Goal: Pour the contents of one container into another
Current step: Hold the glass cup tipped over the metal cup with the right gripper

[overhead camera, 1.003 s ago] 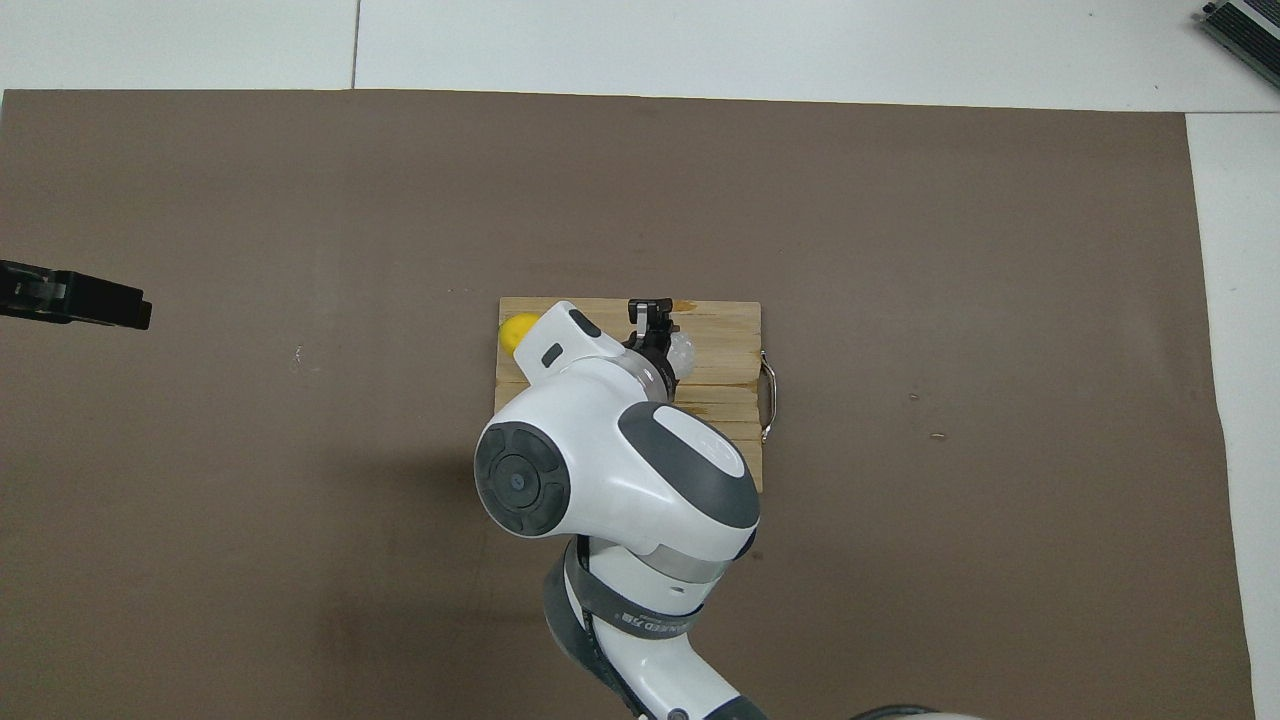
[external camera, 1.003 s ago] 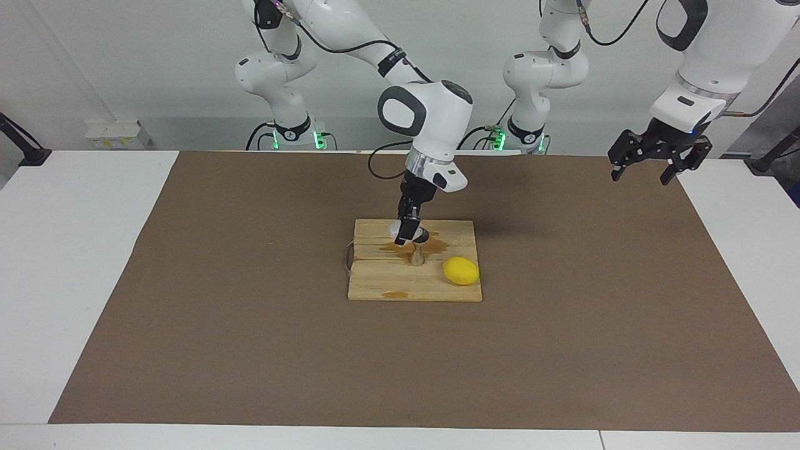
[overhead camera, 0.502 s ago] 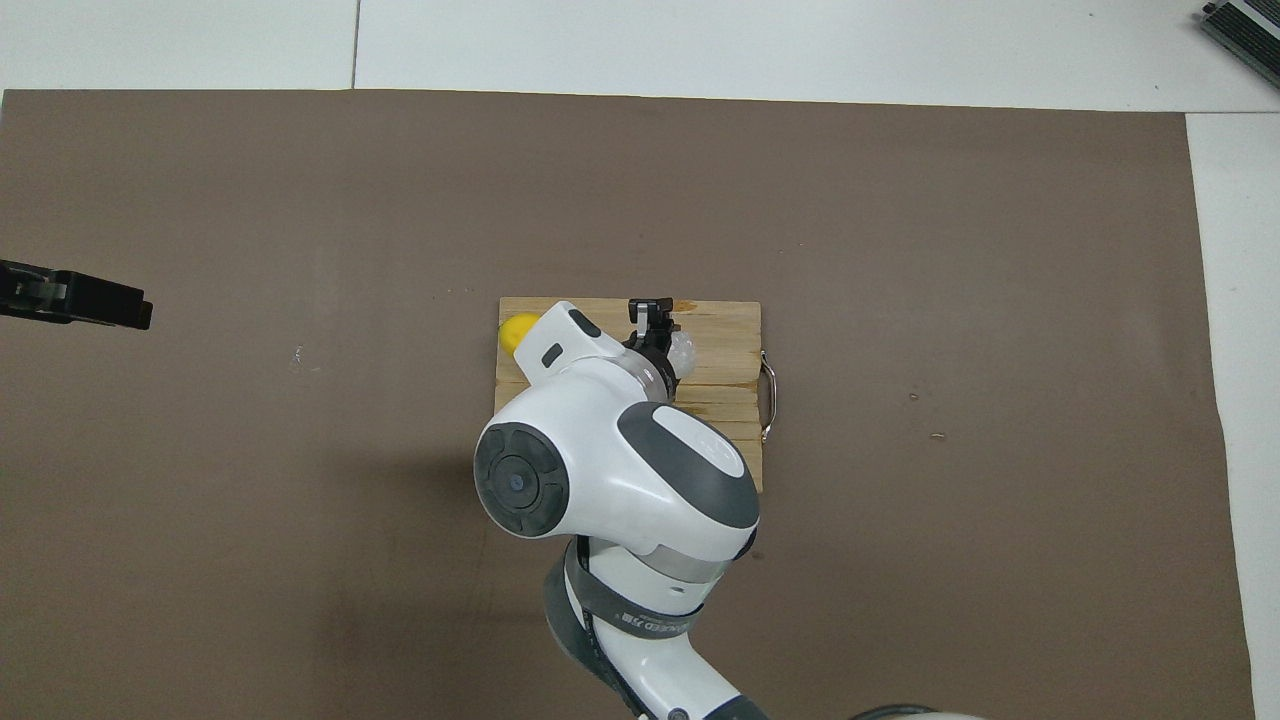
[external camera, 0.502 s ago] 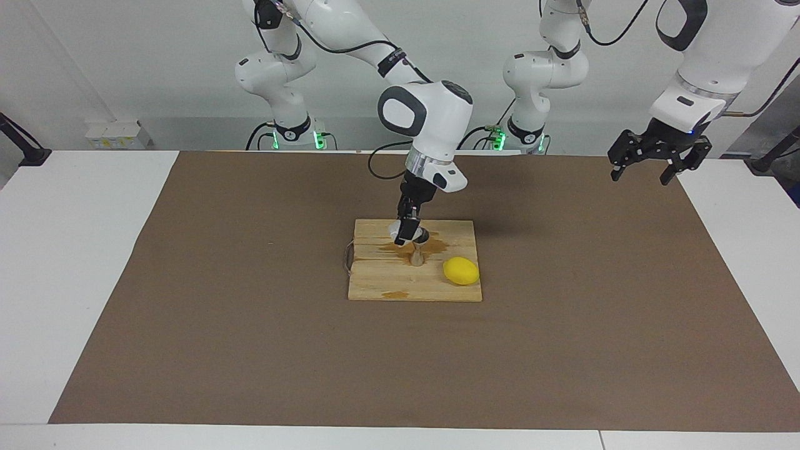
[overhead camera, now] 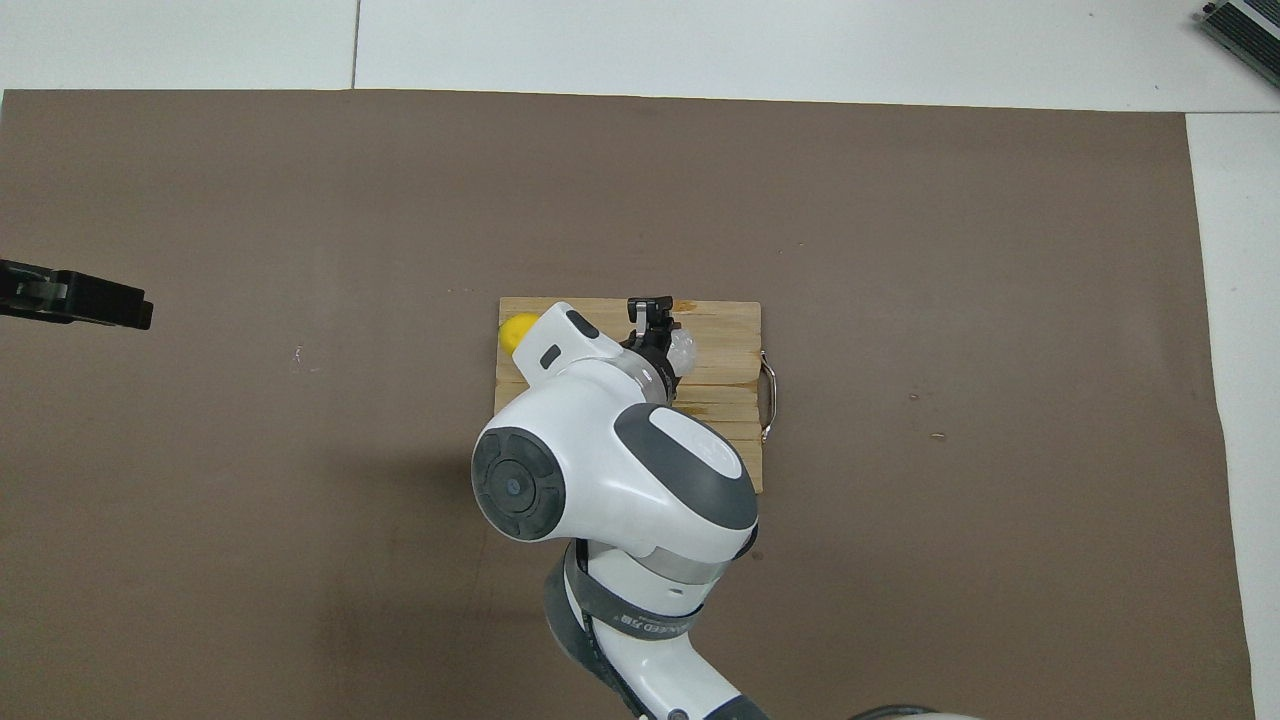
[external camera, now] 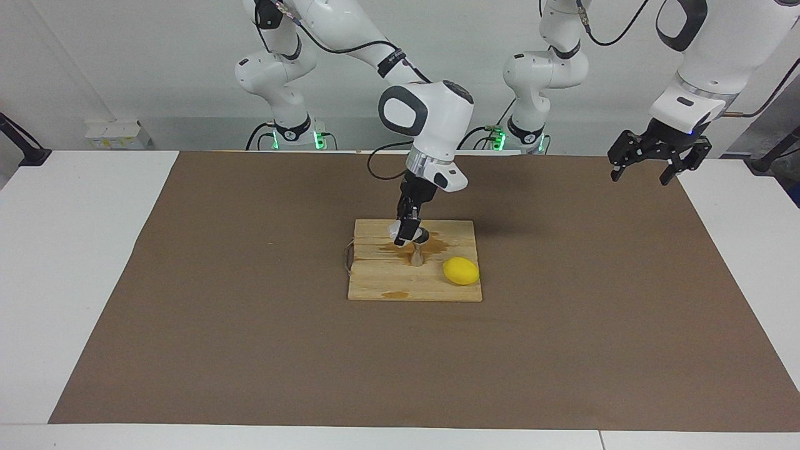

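Note:
My right gripper (external camera: 405, 234) is shut on the small bumpy clear glass cup (external camera: 394, 229), holding it tilted just above the steel jigger (external camera: 417, 254). The jigger stands upright on the wooden board (external camera: 387, 281). In the overhead view the cup (overhead camera: 683, 348) shows beside the right gripper (overhead camera: 655, 325), while the arm hides the jigger. My left gripper (external camera: 659, 164) waits open and empty in the air over the mat's edge at the left arm's end, and it shows again as the left gripper (overhead camera: 125, 308) at the picture's edge from overhead.
A yellow lemon (external camera: 461, 270) lies on the board beside the jigger, toward the left arm's end. Dark wet stains (external camera: 437, 245) mark the board around the jigger. A metal handle (overhead camera: 768, 380) sticks out of the board toward the right arm's end. A brown mat (external camera: 250, 312) covers the table.
The right arm's wrist has stayed in place while the cup stays tilted over the jigger. The left arm has not moved.

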